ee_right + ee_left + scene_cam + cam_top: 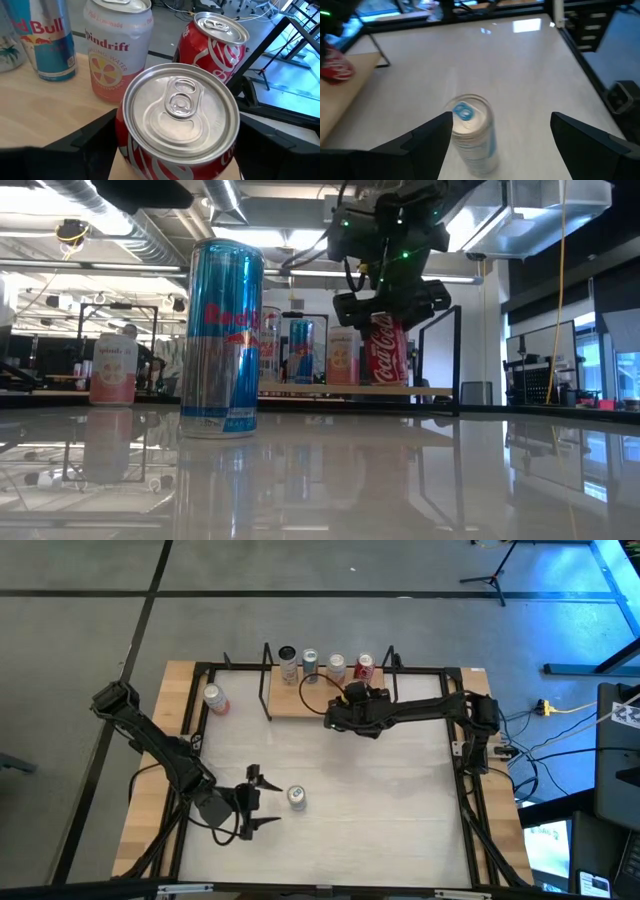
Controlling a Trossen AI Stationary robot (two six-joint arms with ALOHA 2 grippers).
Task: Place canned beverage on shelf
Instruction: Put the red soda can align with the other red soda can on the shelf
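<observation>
The right claw (pixel 352 697) sits over the shelf (pixel 300 703) at the desk's (pixel 400 780) 12 o'clock edge, its fingers spread either side of a red cola can (pixel 180 125) that stands upright on the board; whether the pads touch the can cannot be told. Behind that can stand a second cola can (pixel 215 42), a Spindrift can (pixel 116 47) and a Red Bull can (pixel 47 37). The left claw (pixel 262 802) waits open near the desk's 7 o'clock, facing a blue can (pixel 296 797) standing just beside it at its 3 o'clock. A pink can (pixel 214 698) stands at the desk's 10 o'clock.
</observation>
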